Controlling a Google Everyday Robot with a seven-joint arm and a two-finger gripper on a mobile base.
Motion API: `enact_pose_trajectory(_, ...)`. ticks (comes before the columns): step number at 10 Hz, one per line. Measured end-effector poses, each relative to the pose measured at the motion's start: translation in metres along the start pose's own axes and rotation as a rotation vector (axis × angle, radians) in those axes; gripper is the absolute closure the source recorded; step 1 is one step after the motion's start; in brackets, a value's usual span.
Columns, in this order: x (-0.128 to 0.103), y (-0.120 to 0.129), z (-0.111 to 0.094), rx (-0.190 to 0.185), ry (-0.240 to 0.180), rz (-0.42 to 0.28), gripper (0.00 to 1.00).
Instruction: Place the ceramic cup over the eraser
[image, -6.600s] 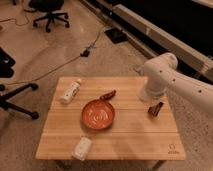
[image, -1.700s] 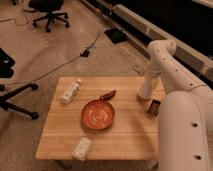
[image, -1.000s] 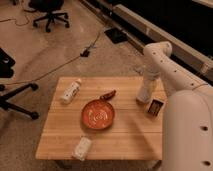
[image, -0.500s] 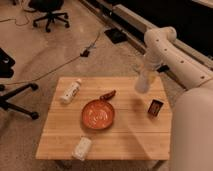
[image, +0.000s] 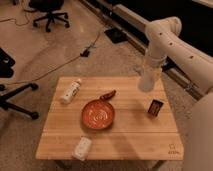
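1 ceramic cup (image: 147, 80) clamped in gripper (image: 151, 66), aloft near eraser (image: 154, 107) — red bowl (image: 84, 114), white bottle (image: 71, 91) well apart.

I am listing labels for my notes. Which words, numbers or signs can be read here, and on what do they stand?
Nothing can be read.
Table: small mark at near right corner, too blurred.
Eraser: pale label, too blurred.
White bottle, white packet: no legible text.
End effector, above the table's far right edge: no text seen.
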Motion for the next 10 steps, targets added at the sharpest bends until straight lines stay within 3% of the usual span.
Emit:
enact_pose_trajectory(4, 0.024, 0.035, -0.011, -0.012, 0.023, 0.050, 0.93)
enact_pose_trajectory(6, 0.028, 0.055, -0.009, -0.045, 0.021, 0.060, 0.93)
enact_pose_trajectory(10, 0.021, 0.086, 0.026, -0.118, -0.003, 0.066, 0.93)
